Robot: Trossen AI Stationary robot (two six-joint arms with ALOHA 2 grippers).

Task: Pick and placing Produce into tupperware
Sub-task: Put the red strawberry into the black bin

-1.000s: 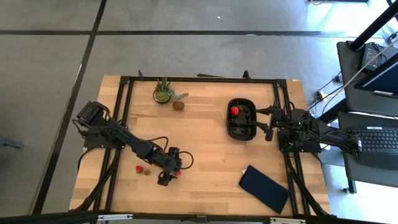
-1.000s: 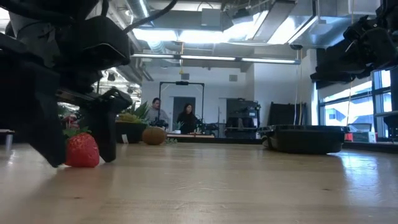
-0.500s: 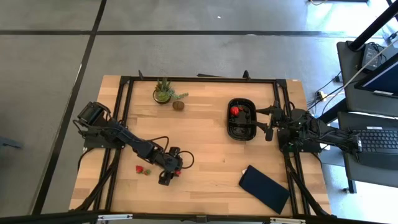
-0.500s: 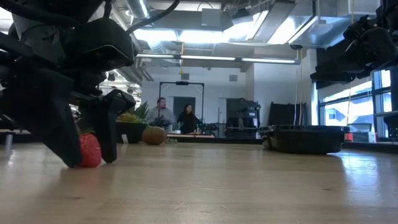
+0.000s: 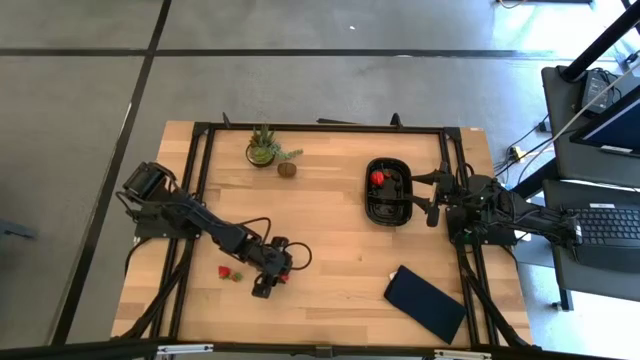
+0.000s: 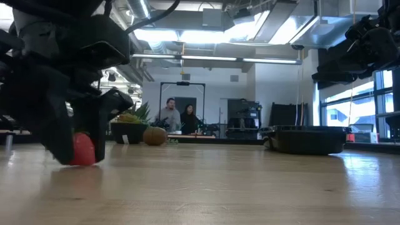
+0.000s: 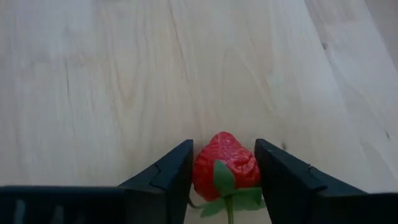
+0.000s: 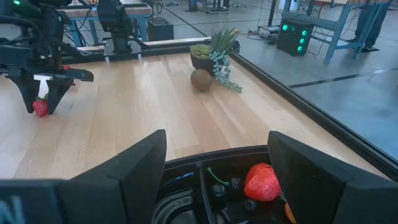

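My left gripper [image 5: 272, 283] stands low over the table's near left part, shut on a red strawberry [image 7: 225, 165] with a green top that rests on the wood. A second strawberry [image 5: 224, 271] lies just left of it. A brown round fruit [image 5: 287, 169] sits at the far side. The black tupperware [image 5: 389, 208] at the right holds a strawberry [image 5: 377, 178] and dark berries. My right gripper [image 5: 435, 195] waits open at the tupperware's right rim [image 8: 186, 163]. My left gripper pinches the strawberry's two red sides [image 7: 202, 168] between its two fingers [image 7: 177, 171]. The fingers slant down onto it from above, with the green top toward the wrist. The strawberry's underside [image 6: 82, 161] rests on the table.
A small potted plant [image 5: 263, 148] stands at the far edge beside the brown fruit. A flat dark-blue rectangle [image 5: 426, 303] lies near the front right. Bare wood stretches between my left gripper and the tupperware. People show in the room behind.
My left gripper has closed its fingers in from either side until they meet the strawberry, taking hold of it. The arm has stayed in place, and the strawberry remains on the table.
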